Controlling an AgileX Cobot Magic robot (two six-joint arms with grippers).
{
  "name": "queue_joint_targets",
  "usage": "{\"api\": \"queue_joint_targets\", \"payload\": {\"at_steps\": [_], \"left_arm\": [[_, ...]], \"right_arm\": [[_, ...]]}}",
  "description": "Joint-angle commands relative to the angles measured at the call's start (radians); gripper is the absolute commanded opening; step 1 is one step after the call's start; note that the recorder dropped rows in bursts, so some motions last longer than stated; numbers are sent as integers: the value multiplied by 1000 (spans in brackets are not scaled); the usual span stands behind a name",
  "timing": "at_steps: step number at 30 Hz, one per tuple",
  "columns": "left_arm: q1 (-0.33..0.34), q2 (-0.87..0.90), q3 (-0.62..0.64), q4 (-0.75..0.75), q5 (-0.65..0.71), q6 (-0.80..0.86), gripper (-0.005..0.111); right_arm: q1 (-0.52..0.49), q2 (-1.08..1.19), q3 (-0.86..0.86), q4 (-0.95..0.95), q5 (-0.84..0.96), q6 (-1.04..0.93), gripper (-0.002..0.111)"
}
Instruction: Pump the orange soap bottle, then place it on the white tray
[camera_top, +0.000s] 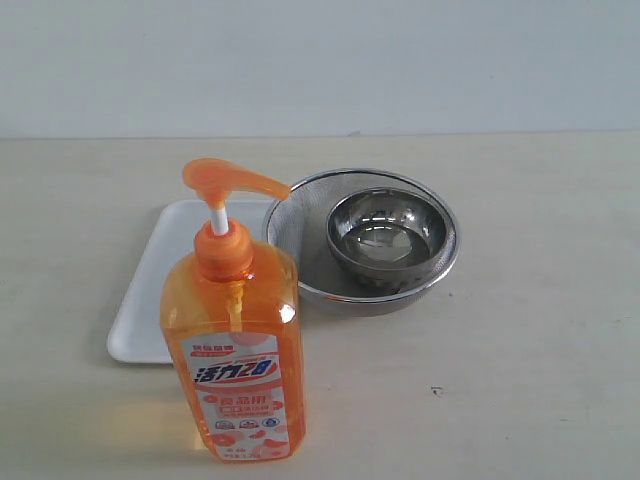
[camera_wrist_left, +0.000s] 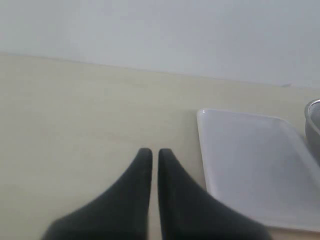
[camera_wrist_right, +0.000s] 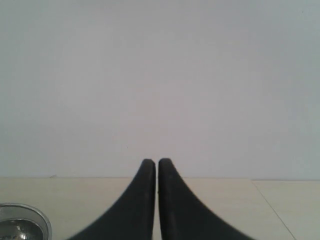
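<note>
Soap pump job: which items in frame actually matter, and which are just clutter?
Job:
- orange soap bottle, upright, in front of the tray
- white tray, where the bottle must end up

Lying about:
- metal mesh strainer, at the tray's right edge
- steel bowl, sitting inside the strainer

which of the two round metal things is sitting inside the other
The smaller steel bowl, solid-walled and shiny, sits inside. The larger mesh strainer holds it: its wall is fine wire mesh and its rim rings the bowl.
</note>
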Motion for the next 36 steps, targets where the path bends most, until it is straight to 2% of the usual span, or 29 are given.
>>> {"api": "queue_joint_targets", "payload": {"at_steps": [1, 5, 13, 18, 21, 23, 25, 26, 28, 31, 36], "left_arm": [[-5, -4, 4, -7, -1, -4, 5], [-5, -4, 4, -7, -1, -4, 5], [-5, -4, 4, -7, -1, -4, 5], [-5, -4, 4, -7, -1, -4, 5], [-5, -4, 4, -7, -1, -4, 5], [-5, -4, 4, -7, -1, -4, 5], [-5, -4, 4, -7, -1, -4, 5], [-5, -4, 4, -7, -1, -4, 5], [-5, -4, 4, -7, -1, -4, 5], [-5, -4, 4, -7, -1, -4, 5], [-5, -4, 4, -7, -1, -4, 5]], "right_arm": [[-3, 4, -11, 40, -1, 2, 0], [-3, 4, -11, 99, -40, 2, 0], [-3, 20, -13, 99, -71, -57, 0], [-3, 184, -60, 101, -11, -83, 0], [-3, 287, -117, 118, 73, -178, 0], [-3, 340, -153, 204, 122, -285, 0], [-3, 389, -194, 363, 198, -506, 0], [-3, 437, -225, 505, 270, -720, 0], [-3, 475, -250, 630, 348, -914, 0], [-3, 576, -301, 861, 566, -1262, 0], [-3, 692, -324, 1018, 742, -1423, 0]]}}
